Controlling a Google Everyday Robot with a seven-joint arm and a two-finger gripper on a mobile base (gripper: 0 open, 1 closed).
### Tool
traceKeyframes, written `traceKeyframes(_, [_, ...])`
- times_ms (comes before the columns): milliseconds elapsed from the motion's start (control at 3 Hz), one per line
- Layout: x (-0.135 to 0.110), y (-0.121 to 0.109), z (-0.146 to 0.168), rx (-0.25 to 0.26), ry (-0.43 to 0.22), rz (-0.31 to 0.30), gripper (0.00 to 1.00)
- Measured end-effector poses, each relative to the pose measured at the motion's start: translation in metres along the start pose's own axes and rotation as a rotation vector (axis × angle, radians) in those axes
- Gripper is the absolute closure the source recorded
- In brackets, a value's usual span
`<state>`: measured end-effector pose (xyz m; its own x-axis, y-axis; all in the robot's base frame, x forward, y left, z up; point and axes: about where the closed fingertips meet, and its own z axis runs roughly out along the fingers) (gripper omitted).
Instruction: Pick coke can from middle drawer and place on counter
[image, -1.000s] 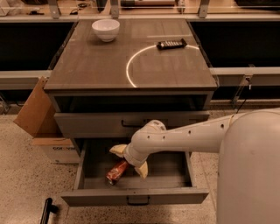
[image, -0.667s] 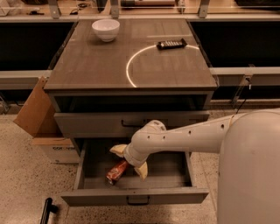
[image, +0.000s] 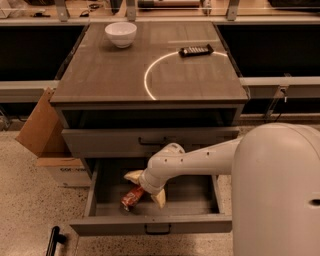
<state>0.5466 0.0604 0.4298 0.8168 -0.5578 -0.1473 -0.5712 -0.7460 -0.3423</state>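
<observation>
The coke can lies on its side on the floor of the open middle drawer, towards its left, tilted with one end pointing to the front left. My gripper reaches down into the drawer at the can's upper right end. Its two cream fingers are spread, one behind the can and one in front of it to the right. They are open and do not close on the can. The counter is the cabinet top above, with a bright white arc line.
A white bowl stands at the counter's back left and a flat black-wrapped snack bar at its back right. The drawer above is closed. A cardboard box stands on the floor left of the cabinet. My white arm and body fill the lower right.
</observation>
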Motion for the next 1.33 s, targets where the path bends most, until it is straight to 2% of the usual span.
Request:
traceKeyframes(333, [0.000, 0.000, 0.000, 0.000, 0.000, 0.000, 0.00])
traceKeyframes(1333, [0.008, 0.015, 0.054, -0.067, -0.084, 0.014, 0.00])
